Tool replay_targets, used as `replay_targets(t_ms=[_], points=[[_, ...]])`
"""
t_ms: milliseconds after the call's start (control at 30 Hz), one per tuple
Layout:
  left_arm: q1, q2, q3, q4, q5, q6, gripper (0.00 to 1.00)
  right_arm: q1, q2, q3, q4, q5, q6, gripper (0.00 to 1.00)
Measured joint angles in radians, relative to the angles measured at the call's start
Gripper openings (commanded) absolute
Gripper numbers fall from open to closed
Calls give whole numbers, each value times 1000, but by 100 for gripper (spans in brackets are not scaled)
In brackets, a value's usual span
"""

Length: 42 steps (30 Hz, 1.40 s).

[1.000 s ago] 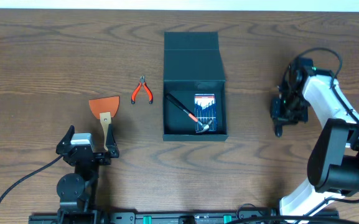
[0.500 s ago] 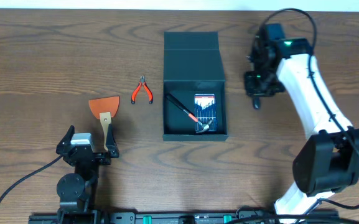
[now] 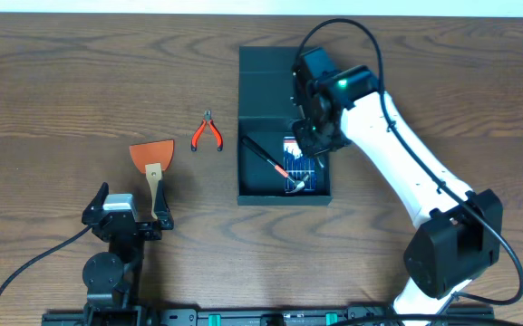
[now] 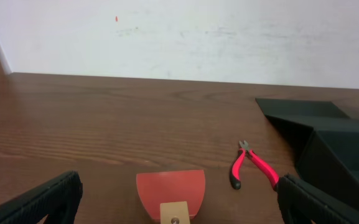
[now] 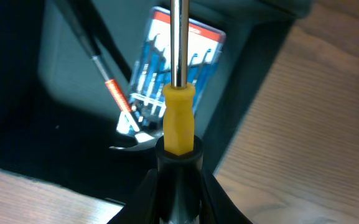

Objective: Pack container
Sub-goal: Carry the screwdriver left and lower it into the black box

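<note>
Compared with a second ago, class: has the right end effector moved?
Yes. The right end effector has swung left, from the table right of the container to above its open interior.

A: What's underneath it all?
B: A table (image 3: pixel 62 72) of dark brown wood, with the grain running lengthwise.
A: And behind?
B: A plain white wall (image 4: pixel 229 31) at its far edge, evenly lit, with one tiny red speck (image 4: pixel 116 19).
</note>
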Motion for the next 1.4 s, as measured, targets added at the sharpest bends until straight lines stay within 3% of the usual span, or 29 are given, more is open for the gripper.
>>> replay_targets(t_ms=[500, 1267, 1333, 1400], points=[[0, 0, 0, 0, 0, 0, 99, 43, 0, -13, 48, -2, 22, 1], [0, 0, 0, 0, 0, 0, 99, 45, 0, -298, 241, -18, 36, 1], [0, 0, 0, 0, 0, 0, 98, 45, 0, -310, 248, -21, 37, 22], [0, 0, 0, 0, 0, 0, 99, 45, 0, -312, 250, -21, 41, 29]])
